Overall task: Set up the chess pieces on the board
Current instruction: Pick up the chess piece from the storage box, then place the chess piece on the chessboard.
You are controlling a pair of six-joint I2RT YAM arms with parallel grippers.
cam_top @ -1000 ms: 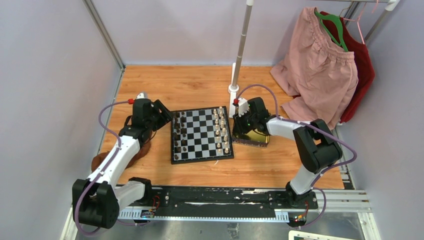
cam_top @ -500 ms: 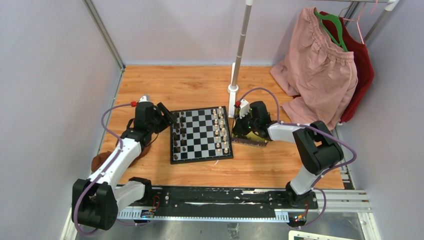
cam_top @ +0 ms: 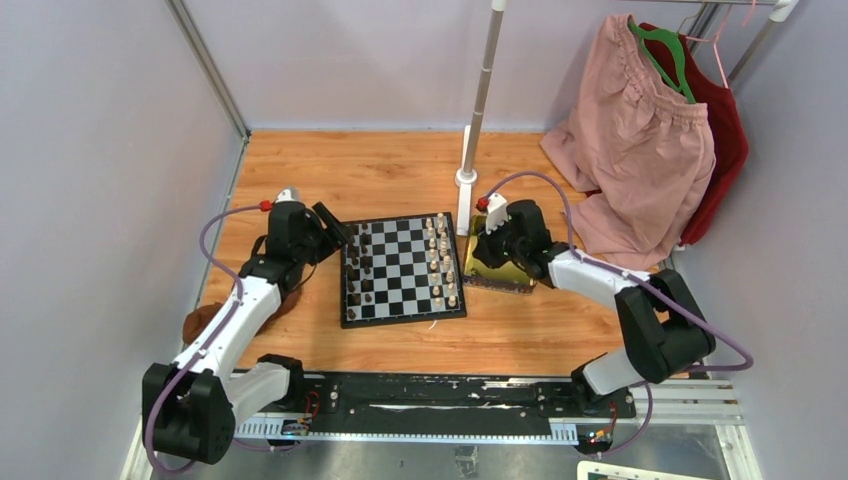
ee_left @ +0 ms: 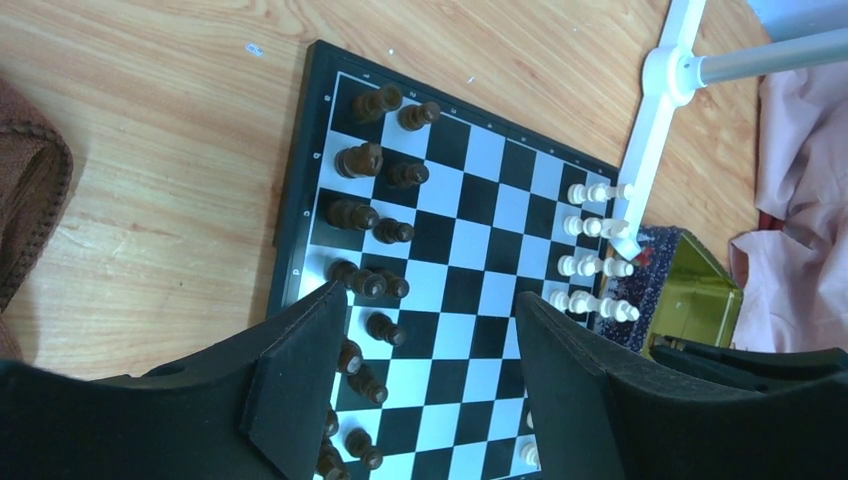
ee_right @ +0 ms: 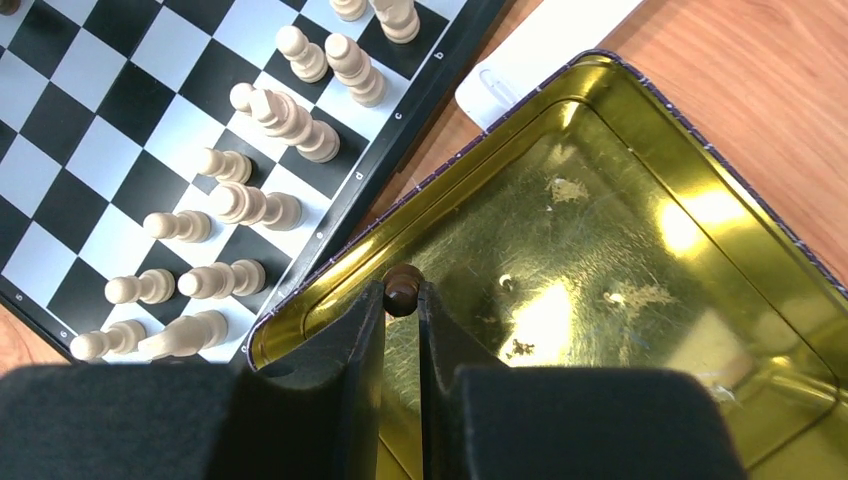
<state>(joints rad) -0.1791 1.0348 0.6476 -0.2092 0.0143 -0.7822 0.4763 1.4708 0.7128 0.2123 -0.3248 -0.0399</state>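
the right tool (ee_right: 402, 300) pinches a dark piece (ee_right: 402, 286) at the tray (ee_right: 620, 250) rim beside the board (ee_right: 60, 60), whose dark rows (ee_left: 362, 160) stand along its far left side, nearer the open, empty left tool (ee_left: 430, 400).

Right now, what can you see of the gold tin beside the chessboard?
The gold tin is a shallow rectangular tray with rounded corners, a raised rim and a mirror-shiny, scuffed metal floor; its outer edge looks dark purple. It lies open side up on the wooden table, just beside the chessboard's white-piece side. Inside, one dark chess piece shows near the board-side wall, pinched by the right gripper.
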